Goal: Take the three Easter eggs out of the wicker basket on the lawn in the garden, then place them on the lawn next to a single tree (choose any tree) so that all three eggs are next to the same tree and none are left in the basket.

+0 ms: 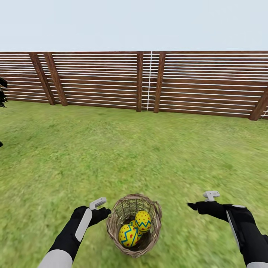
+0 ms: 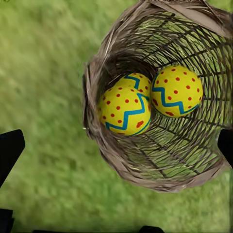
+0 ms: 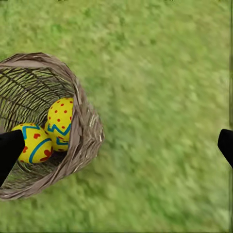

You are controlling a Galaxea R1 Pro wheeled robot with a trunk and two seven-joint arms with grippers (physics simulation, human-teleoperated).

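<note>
Wicker basket [image 1: 134,224] upright on lawn [image 1: 130,156], eggs [image 1: 134,227] inside, none lifted yet; left gripper [image 1: 99,208] just beside basket, right gripper [image 1: 203,201] well apart; both jaws spread wide, empty, flanking basket for reach-in; fence [image 1: 149,80] far behind basket

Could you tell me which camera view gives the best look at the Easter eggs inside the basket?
The left wrist view: it looks straight into the wicker basket and shows all three Easter eggs, one half hidden. The head view shows them small; the right wrist view shows two behind the rim.
</note>
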